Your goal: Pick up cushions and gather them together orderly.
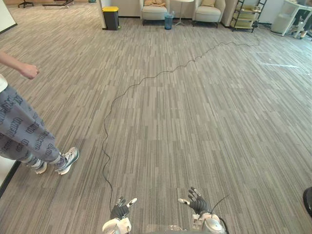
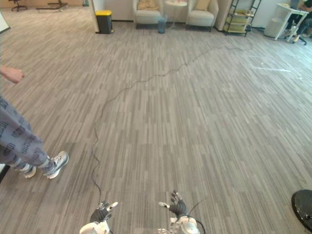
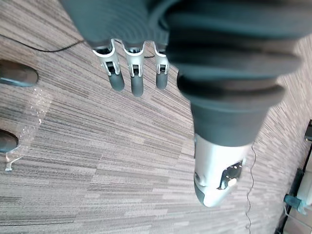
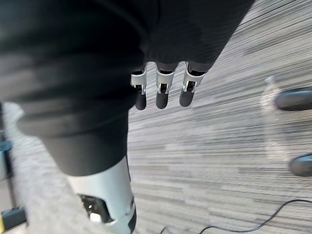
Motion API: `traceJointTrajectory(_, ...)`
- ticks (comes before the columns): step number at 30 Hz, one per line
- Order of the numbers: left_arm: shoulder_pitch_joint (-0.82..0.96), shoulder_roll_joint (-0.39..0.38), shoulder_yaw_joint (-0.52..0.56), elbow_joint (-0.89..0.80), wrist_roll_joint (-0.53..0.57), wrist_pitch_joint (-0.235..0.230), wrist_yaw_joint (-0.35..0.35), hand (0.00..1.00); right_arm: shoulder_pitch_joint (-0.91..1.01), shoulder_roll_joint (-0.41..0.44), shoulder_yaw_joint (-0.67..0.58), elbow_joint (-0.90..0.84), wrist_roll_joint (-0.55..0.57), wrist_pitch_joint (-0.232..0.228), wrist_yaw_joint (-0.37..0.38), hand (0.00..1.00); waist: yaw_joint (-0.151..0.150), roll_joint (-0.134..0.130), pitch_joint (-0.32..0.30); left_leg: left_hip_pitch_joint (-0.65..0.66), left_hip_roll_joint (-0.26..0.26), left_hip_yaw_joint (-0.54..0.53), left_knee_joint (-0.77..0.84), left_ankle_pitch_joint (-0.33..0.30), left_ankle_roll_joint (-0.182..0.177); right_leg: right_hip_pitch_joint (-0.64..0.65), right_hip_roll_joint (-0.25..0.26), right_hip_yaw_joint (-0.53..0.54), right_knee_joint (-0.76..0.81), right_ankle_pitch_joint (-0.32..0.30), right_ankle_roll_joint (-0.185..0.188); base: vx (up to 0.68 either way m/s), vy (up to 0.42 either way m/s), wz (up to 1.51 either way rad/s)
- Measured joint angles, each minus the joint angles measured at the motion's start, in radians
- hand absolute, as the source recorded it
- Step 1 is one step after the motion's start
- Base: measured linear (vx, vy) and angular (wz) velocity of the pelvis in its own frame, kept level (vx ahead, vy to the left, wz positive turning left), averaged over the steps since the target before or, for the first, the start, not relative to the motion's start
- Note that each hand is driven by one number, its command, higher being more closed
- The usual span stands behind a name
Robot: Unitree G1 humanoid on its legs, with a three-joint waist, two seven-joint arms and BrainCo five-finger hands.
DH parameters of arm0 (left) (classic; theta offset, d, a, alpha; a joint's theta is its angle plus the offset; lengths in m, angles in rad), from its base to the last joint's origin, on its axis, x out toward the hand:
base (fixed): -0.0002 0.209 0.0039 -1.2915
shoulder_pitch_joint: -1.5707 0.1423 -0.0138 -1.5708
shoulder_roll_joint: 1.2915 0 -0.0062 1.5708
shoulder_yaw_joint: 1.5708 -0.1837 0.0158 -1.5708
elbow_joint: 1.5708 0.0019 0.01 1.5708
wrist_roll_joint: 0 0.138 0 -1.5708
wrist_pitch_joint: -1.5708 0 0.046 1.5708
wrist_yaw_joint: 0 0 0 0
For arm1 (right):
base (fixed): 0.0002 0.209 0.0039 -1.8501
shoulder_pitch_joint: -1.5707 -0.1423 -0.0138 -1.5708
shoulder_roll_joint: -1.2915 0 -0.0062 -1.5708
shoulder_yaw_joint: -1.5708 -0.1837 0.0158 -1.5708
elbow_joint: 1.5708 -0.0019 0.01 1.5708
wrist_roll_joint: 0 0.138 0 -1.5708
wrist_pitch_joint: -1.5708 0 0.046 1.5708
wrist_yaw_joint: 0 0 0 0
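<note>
Your left hand (image 1: 120,209) and right hand (image 1: 197,204) hang low over the floor (image 1: 195,122), fingers spread and empty. The cushions (image 1: 155,2) sit on the far armchairs (image 1: 154,13), well apart from you. You're likely at the approach step: walk across, minding the person (image 1: 24,131) on your left.

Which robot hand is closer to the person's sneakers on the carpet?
Left. The left hand hangs on the same side as the sneakers, nearer the robot than they are; the right hand is beyond it, farther away.
</note>
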Motion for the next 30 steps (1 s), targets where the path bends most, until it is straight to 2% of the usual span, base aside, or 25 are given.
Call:
traceJointTrajectory(6, -0.015, -0.001, -0.015, 0.000, -0.003, 0.006, 0.017, 0.00, 0.002, 0.000, -0.074, 0.001, 0.028, 0.011, -0.016, 0.00, -0.001, -0.011, 0.015, 0.013, -0.008, -0.020, -0.005, 0.000, 0.000, 0.022, -0.010, -0.020, 0.000, -0.011, 0.009, -0.02, -0.019, 0.10)
traceJointTrajectory(18, -0.015, -0.001, -0.023, 0.021, -0.040, 0.004, 0.016, 0.00, 0.001, 0.002, -0.138, 0.001, 0.038, 0.011, -0.034, 0.00, 0.000, 0.008, 0.017, 0.014, -0.010, -0.039, -0.007, 0.002, 0.001, 0.030, -0.010, -0.041, -0.014, -0.011, 0.009, -0.01, -0.030, 0.05)
traceJointTrajectory(30, -0.023, -0.001, -0.027, 0.027, -0.039, 0.003, 0.017, 0.00, -0.001, 0.002, -0.160, 0.002, 0.038, 0.011, -0.040, 0.00, 0.000, 0.007, 0.018, -0.002, -0.010, -0.063, -0.008, 0.009, 0.001, 0.029, -0.012, -0.067, -0.015, -0.015, 0.004, -0.03, -0.036, 0.07)
